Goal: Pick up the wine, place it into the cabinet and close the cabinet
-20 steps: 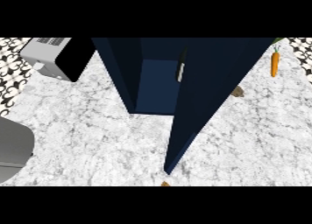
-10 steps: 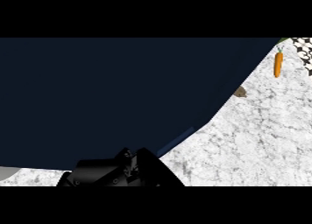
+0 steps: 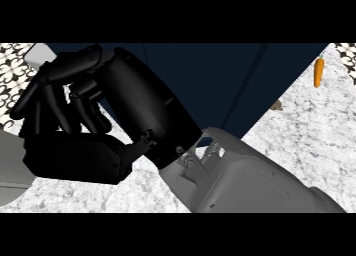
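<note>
Hand (image 3: 129, 115), right, black, on my grey forearm (image 3: 247, 185) entering from the lower right: fingers (image 3: 59, 100) curled and bunched together, closed on nothing that shows, in front of the dark navy cabinet (image 3: 210, 75). Slim orange carrot (image 3: 319, 72) lies on the white marble counter (image 3: 314, 140) at far right. Where the wine is I cannot tell.

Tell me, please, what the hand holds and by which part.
Nothing that shows: the right hand has curled fingers, but no thing appears among them.
</note>
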Robot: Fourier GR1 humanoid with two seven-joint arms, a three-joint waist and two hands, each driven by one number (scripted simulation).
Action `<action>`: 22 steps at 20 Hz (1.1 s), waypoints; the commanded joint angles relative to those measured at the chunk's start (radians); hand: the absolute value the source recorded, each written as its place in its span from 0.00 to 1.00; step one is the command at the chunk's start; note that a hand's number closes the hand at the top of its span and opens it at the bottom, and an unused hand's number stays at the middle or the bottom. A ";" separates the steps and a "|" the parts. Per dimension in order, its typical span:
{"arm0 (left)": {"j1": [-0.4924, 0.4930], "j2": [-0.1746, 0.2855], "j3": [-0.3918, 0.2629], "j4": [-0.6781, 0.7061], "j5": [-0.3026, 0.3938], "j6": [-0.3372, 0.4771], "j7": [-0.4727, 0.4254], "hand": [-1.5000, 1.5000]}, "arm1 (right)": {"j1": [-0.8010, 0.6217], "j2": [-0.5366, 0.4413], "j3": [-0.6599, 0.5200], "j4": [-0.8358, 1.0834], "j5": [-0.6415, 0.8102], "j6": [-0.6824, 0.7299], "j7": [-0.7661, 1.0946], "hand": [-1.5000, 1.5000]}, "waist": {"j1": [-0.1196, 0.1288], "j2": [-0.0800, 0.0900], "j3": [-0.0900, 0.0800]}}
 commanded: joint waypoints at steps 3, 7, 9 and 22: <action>0.005 -0.017 0.067 0.072 0.008 -0.066 -0.025 0.00 | -0.088 0.004 -0.075 0.224 -0.204 0.216 -0.073 1.00 | 0.001 0.006 -0.001; 0.025 0.009 0.100 0.020 0.026 -0.060 -0.007 0.00 | -0.098 -0.007 -0.055 0.268 -0.337 0.472 0.060 1.00 | 0.019 0.005 0.000; 0.024 -0.013 0.091 0.026 0.008 -0.059 -0.002 0.00 | -0.120 0.004 -0.021 0.340 -0.391 0.547 0.082 1.00 | 0.028 0.008 -0.001; 0.044 -0.061 0.192 0.092 0.000 -0.138 0.051 0.00 | -0.203 0.004 -0.109 0.706 -0.574 0.844 -0.017 1.00 | -0.004 0.005 -0.001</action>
